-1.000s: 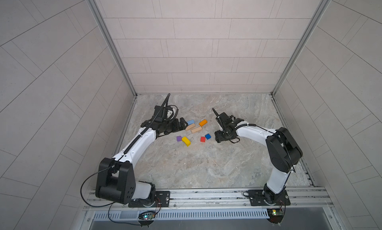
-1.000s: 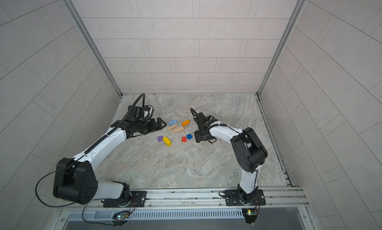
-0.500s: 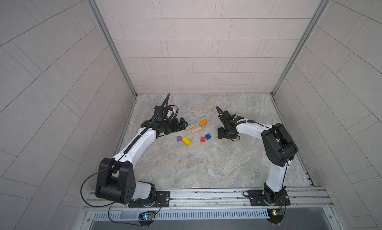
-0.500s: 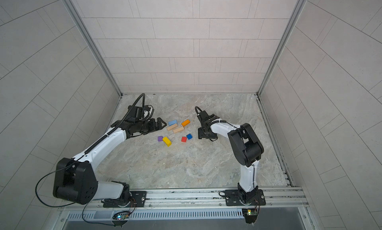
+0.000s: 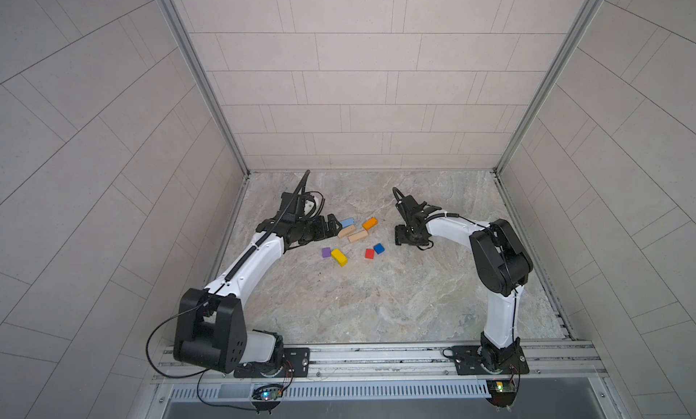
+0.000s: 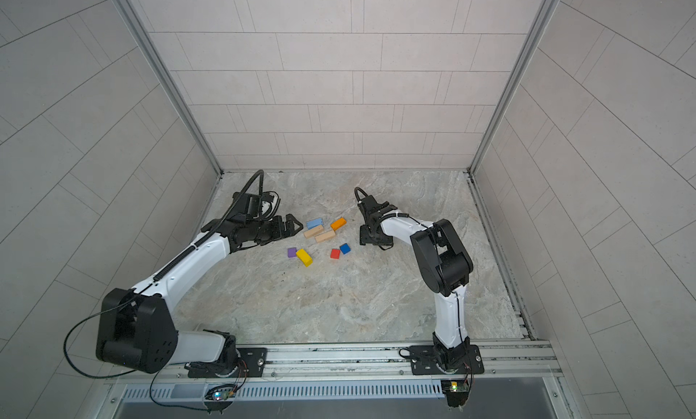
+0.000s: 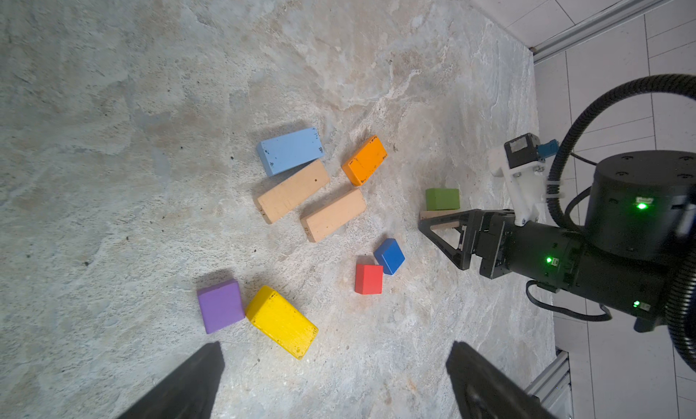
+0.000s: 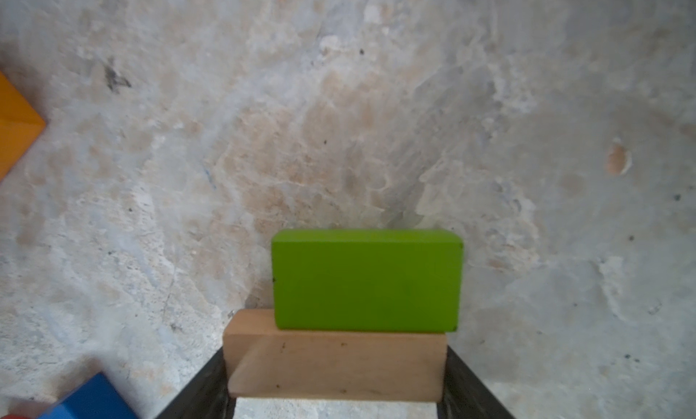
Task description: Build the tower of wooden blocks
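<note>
Left gripper (image 7: 335,347): jaws wide apart, empty.
Right gripper (image 8: 336,355): clamped on tan bar (image 8: 331,375).
Green brick (image 8: 367,279): touching tan bar.

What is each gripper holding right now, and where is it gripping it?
The right gripper holds a tan bar, with one jaw on each of its two short ends. The left gripper is open and holds nothing.

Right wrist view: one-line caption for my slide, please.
Right gripper clamps a tan bar by its ends, a green brick just beyond it, marbled table behind.
</note>
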You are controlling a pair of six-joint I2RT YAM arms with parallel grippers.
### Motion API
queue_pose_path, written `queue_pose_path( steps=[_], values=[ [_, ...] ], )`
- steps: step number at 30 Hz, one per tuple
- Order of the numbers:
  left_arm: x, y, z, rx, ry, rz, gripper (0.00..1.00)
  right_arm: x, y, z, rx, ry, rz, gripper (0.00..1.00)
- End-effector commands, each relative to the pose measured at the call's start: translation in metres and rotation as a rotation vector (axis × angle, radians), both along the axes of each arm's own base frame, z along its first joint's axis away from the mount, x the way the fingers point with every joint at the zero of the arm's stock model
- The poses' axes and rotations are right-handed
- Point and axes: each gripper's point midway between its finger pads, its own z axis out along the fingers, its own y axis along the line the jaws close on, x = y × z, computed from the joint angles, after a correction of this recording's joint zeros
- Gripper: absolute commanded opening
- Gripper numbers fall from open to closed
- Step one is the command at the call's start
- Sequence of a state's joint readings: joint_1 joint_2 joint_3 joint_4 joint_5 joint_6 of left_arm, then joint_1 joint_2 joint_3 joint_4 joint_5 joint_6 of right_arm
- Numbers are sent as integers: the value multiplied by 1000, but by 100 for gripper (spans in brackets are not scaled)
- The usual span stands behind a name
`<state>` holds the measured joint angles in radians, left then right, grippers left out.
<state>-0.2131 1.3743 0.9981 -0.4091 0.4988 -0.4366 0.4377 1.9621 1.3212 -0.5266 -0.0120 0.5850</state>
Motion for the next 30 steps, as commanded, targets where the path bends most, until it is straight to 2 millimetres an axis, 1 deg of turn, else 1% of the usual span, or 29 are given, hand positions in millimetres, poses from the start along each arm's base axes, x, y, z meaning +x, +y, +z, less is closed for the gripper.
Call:
queue_pose_path(
  steps=[1, 7, 12, 18, 24, 30],
  values=[
    [-3, 0, 5, 8, -17, -9, 100, -17, -15, 2, -37, 32, -45, 51],
    [-4, 0, 5, 5, -15, -7, 100, -35, -21, 7, -27, 35, -52, 52],
    [-3, 0, 6, 5, -17, -7, 100, -42, -23, 3, -38, 45, -46, 53],
    [-3, 0, 6, 7, -17, -6, 100, -40, -20, 0, -38, 50, -44, 56],
    [-4, 1, 6, 11, -18, -5, 100, -38, -19, 2, -49, 44, -38, 61],
    [-4, 0, 4, 11, -13, -7, 100, -38, -21, 5, -62, 39, -36, 70]
  ],
)
